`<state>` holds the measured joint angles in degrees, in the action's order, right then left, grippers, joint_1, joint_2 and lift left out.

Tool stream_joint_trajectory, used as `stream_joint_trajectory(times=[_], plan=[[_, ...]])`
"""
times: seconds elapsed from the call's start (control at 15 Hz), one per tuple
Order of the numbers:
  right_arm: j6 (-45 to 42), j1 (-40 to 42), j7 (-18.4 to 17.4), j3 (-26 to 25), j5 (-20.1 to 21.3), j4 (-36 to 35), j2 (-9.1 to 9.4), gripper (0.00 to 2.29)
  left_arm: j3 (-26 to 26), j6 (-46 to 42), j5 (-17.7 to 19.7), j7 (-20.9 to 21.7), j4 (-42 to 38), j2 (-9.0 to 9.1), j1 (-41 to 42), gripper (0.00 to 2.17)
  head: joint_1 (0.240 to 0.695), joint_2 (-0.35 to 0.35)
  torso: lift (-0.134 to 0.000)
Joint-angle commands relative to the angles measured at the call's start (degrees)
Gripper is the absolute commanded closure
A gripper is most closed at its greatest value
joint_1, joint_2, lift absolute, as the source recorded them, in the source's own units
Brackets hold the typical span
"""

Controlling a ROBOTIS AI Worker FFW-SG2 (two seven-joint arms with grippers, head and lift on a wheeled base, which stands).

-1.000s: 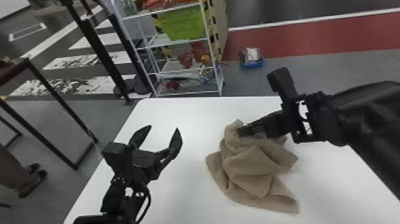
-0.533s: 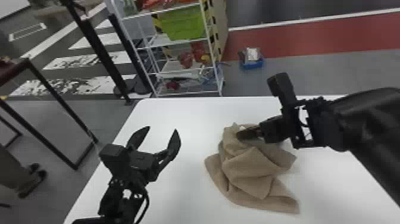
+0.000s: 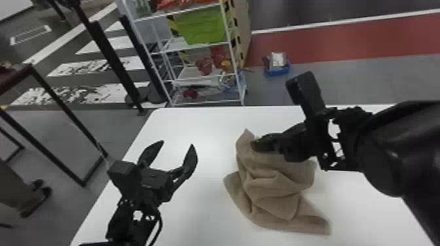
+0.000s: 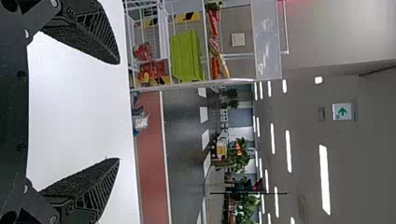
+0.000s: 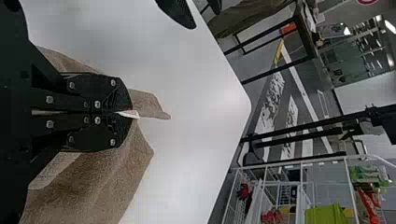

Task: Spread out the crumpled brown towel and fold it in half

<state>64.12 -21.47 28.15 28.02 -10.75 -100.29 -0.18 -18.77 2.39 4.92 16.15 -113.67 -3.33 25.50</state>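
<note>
The brown towel [image 3: 271,186] lies crumpled on the white table, its upper part bunched near my right gripper [image 3: 257,145]. In the right wrist view the right gripper [image 5: 128,113] is shut on a pinched bit of the towel [image 5: 100,182], with cloth spreading on both sides of the fingers. My left gripper [image 3: 178,147] stands wide open over the table, to the left of the towel and apart from it. Bare table lies behind the gap of the left gripper [image 4: 116,111] in the left wrist view.
The white table [image 3: 203,127] carries the towel. Beyond its far edge stands a wire shelf [image 3: 196,77] with a green bin [image 3: 204,27], and a blue container [image 3: 277,69] sits on the floor. A dark-framed table [image 3: 59,95] stands at the left.
My right gripper has moved slightly back to the left, and the towel's upper part has shifted a little with it. The left arm stays almost in place.
</note>
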Motion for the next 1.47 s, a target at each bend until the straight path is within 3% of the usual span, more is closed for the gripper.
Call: stream_joint_trajectory(times=[0.0,0.2,0.4,0.67,0.8,0.93,1.07,1.2,1.4], plan=[[6.3,2.0,0.0,-2.6,1.0,-9.7,0.23,1.95,0.0,0.0,0.0,0.0,0.0,-0.01,0.0,0.16,0.695,0.350,-0.124],[13.0,4.1,-0.1,-6.6,-1.4,-20.8,0.23,1.95,0.0,0.0,-0.2,0.0,0.5,-0.09,-0.2,0.16,0.695,0.350,-0.124],[12.1,6.3,-0.4,-9.6,-6.9,-28.6,0.23,1.95,0.3,0.0,-0.3,-0.1,0.5,-0.01,-0.4,0.16,0.695,0.350,-0.124],[9.3,9.1,-2.6,-12.9,-9.7,-35.8,0.23,1.95,-0.1,0.2,-0.3,0.0,0.0,-0.01,-0.3,0.16,0.674,0.350,-0.124],[7.9,11.6,-2.5,-16.6,-15.0,-37.6,0.23,1.95,-0.2,0.2,-0.2,-0.1,0.3,-0.01,-0.3,0.16,0.665,0.350,-0.124],[10.9,15.4,-2.3,-18.5,-12.1,-40.8,0.23,1.94,0.0,0.0,-0.2,0.0,0.5,-0.01,-0.2,0.16,0.660,0.350,-0.124],[8.6,19.1,-2.1,-21.2,-8.9,-40.9,0.23,1.94,0.3,-0.1,-0.4,-0.1,0.9,-0.01,-0.2,0.16,0.676,0.350,-0.124],[8.1,21.8,-1.5,-26.3,-9.4,-40.9,-0.44,1.94,0.8,-0.1,-0.7,-0.2,1.1,-0.01,-0.2,0.16,0.695,0.350,-0.124],[10.7,26.5,-0.8,-32.6,-6.3,-41.6,-4.75,1.85,1.2,-0.5,-1.3,-0.2,1.3,-0.01,-0.1,0.16,0.695,0.350,-0.124]])
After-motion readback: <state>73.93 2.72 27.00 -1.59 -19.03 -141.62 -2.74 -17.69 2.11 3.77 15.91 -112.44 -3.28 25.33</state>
